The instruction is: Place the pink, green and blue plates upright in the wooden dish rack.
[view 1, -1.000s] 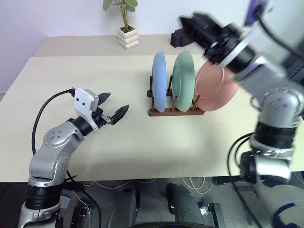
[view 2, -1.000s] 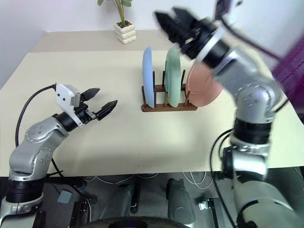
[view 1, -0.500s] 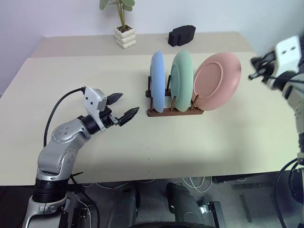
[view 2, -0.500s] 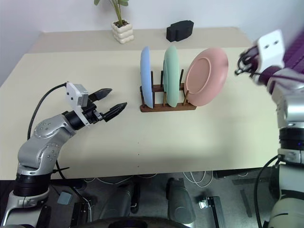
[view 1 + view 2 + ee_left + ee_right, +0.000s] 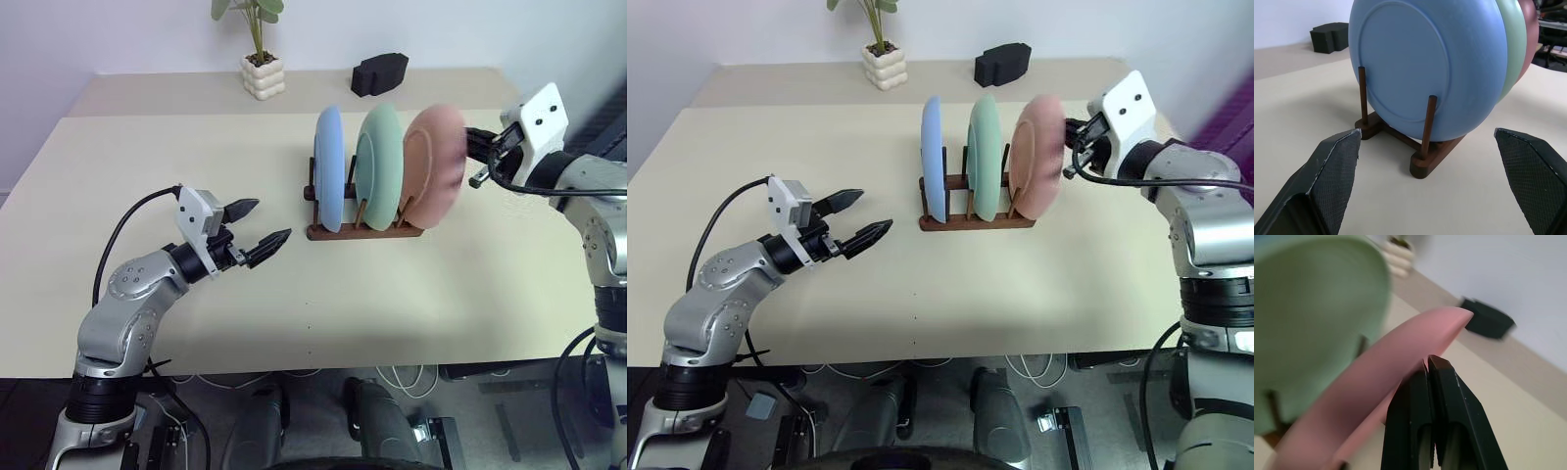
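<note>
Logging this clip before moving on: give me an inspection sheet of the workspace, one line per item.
Surface: beige table, bare in front.
Job's things: blue plate, green plate and pink plate upright in wooden dish rack.
Clutter: potted plant, black block at far edge.
Grippers: left gripper open, apart from rack; right gripper shut, fingertips at pink plate's back.
Cables: black cable on left arm.
Surroundings: pale wall.

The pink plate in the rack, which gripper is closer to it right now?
The right. The right gripper, shut, sits against the pink plate's outer face, apparently touching. The left gripper hangs open over the table, to the left of the blue plate at the rack's left end.
</note>
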### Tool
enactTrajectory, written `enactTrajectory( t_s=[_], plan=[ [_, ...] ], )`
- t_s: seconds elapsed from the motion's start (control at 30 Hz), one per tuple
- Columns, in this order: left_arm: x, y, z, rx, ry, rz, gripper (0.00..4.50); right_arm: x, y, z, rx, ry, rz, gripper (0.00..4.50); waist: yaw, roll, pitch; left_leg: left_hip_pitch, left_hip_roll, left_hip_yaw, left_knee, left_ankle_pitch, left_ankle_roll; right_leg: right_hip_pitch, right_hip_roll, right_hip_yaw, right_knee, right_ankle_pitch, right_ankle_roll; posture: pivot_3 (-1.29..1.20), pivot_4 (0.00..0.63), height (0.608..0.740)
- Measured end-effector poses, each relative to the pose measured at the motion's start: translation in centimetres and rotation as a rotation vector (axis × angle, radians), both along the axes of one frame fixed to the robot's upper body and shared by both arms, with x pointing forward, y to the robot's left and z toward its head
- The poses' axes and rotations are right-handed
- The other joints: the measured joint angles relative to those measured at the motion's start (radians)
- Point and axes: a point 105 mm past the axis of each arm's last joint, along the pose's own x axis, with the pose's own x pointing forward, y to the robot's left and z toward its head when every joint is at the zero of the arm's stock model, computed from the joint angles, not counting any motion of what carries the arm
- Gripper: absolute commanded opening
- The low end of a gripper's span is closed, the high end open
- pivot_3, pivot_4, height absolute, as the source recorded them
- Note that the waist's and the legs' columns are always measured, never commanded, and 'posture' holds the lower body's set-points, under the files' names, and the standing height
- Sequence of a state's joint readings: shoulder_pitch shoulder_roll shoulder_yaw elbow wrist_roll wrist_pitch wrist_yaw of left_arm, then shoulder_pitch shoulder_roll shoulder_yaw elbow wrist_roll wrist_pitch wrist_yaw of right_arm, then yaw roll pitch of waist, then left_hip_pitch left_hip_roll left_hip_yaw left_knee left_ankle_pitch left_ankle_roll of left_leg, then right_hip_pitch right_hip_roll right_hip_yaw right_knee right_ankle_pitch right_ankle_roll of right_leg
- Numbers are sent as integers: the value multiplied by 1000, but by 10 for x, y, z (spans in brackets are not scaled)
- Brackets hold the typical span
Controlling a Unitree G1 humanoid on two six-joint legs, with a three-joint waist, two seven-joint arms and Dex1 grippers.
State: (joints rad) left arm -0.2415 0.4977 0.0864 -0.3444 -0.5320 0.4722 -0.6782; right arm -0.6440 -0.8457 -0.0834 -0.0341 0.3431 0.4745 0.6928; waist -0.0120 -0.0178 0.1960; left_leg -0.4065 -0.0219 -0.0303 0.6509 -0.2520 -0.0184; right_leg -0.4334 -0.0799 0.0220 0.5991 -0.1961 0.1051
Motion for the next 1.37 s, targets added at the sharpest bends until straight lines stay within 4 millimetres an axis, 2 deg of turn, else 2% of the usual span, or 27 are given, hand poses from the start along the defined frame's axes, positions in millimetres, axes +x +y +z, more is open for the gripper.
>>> enactTrajectory(
  t_s=[0.17, 0.3, 0.37, 0.47, 0.57, 0.6, 0.73, 0.87, 0.93, 1.13, 1.3, 1.37],
  plan=[
    [0, 0, -2, 1, 4, 8, 4500, 5, -10, -2, -8, 1, -61, 60, 1, 0, 0, 0, 0, 0, 0, 0, 0, 0, 0, 0, 0, -1, -1, 0, 150, 734],
    [8, 4, -2, 12, -25, 77, 4500, 11, -34, -11, 56, 4, -132, 60, 3, -1, 0, 1, -1, 0, 0, 0, 0, 1, 0, 0, 0, 0, 0, 0, 150, 734],
    [22, 17, -6, 33, -30, 185, 4500, 12, -49, -32, 113, 22, -168, 60, 4, -2, -1, 3, -1, -1, 0, 0, 0, 4, 0, -1, -1, 0, 0, 0, 150, 734],
    [42, 46, -19, 50, -15, 372, 4500, 9, -72, -82, 209, 98, -246, 60, 1, -1, -1, 4, -1, -1, 0, 0, 0, 5, 0, -1, -1, 0, 0, 0, 150, 734],
    [51, 75, -35, 49, 18, 539, 4500, 2, -85, -120, 248, 153, -309, 60, -3, -1, -1, 5, -1, 0, -1, 0, 0, 5, 0, -1, 0, 1, 1, 0, 150, 734],
    [52, 83, -40, 50, 25, 578, 4500, 1, -87, -125, 251, 153, -318, 60, -7, -1, -1, 5, -1, 0, -1, 0, 0, 5, 0, 0, 0, 1, 1, 0, 150, 734],
    [50, 95, -44, 46, 16, 639, 4500, 3, -87, -122, 263, 103, -317, 60, -5, -1, -1, 8, -1, 0, -1, 0, 0, 7, 0, 0, 1, 1, 1, 0, 150, 734],
    [45, 105, -55, 55, 43, 676, 4500, 6, -95, -134, 283, 124, -352, 60, 0, -1, -1, 8, -1, 1, -1, 0, 0, 7, 0, 0, 0, 1, 1, 0, 150, 734],
    [41, 108, -59, 56, 54, 679, 4500, 9, -92, -135, 300, 118, -336, 60, -1, -1, -1, 8, -1, 1, -1, 0, 0, 7, -1, 0, 0, 1, 1, 0, 150, 734],
    [24, 95, -61, 47, 64, 555, 4500, 6, -86, -132, 322, 129, -232, 60, -1, -1, -1, 9, 0, 1, -2, 0, 0, 7, -1, 0, 0, 1, 1, 0, 150, 734],
    [16, 102, -62, 51, 88, 526, 4500, -4, -112, -117, 318, 97, -266, 60, 0, -1, -1, 10, 0, 1, -1, 0, 0, 9, -1, 0, 0, -1, -1, 0, 150, 734],
    [16, 103, -61, 44, 85, 527, 4500, -5, -114, -115, 324, 92, -267, 60, -1, -1, -1, 11, 0, 1, -2, 0, 0, 10, 0, 0, 0, -1, -2, 0, 150, 734]
  ],
)
